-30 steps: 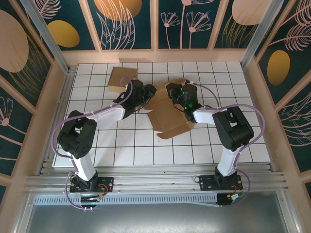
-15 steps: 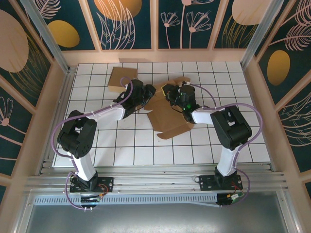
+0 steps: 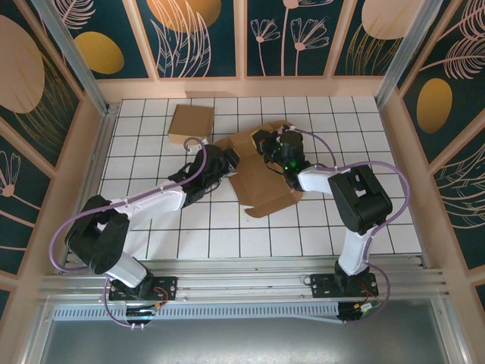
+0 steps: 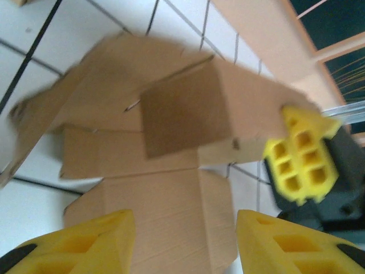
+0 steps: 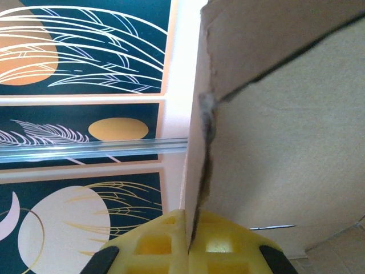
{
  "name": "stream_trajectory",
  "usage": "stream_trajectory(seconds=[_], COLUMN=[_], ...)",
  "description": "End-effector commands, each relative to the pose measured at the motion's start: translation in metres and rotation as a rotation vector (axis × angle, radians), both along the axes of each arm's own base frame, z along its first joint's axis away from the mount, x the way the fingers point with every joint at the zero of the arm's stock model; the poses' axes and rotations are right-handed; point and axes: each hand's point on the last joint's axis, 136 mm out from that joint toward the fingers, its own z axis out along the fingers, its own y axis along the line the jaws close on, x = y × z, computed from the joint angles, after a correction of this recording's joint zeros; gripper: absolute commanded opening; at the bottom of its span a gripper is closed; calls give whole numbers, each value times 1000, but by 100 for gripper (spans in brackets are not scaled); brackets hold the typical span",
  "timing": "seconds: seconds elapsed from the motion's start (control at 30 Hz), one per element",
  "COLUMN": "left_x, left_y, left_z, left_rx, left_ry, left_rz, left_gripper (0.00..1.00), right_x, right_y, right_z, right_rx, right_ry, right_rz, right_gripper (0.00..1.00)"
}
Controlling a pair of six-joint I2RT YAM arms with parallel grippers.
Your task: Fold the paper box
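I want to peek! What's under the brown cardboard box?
The white tiled table shows all around the cardboard box, which lies on it. Anything else beneath is covered by the cardboard.

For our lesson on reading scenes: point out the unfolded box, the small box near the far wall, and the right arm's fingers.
unfolded box (image 3: 261, 193): top view, its flat near panel.
small box (image 3: 191, 121): top view, middle of its top face.
right fingers (image 5: 149, 246): right wrist view, left yellow pad.

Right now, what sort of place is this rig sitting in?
Likely an enclosed lab test cell, not a home or a shop floor: a white gridded table, printed leaf-pattern wall panels boxing it in, and a metal rail along the near edge. A part-folded cardboard box lies on the table.
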Motion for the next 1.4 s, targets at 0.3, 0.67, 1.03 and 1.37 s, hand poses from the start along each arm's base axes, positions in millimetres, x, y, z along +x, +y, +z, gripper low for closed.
stream_trajectory(seconds=[0.3,0.67,1.03,1.37], left_x=[7,41,62,72], left_y=[12,12,-17,-48], left_z=[-83,-103,-65,-73], left_rx=[108,77,-60,-22], left_ry=[81,32,-113,-125], left_rz=[206,190,79,-65], left_gripper=[52,56,27,37], right_x=[5,0,-3,-6], right_y=[3,2,3,3], right_z=[3,4,4,-5], right_rx=[-50,-40,-36,-32], right_ry=[-15,-16,-16,5], right_rz=[-8,-4,2,1], right_gripper=[2,2,2,1])
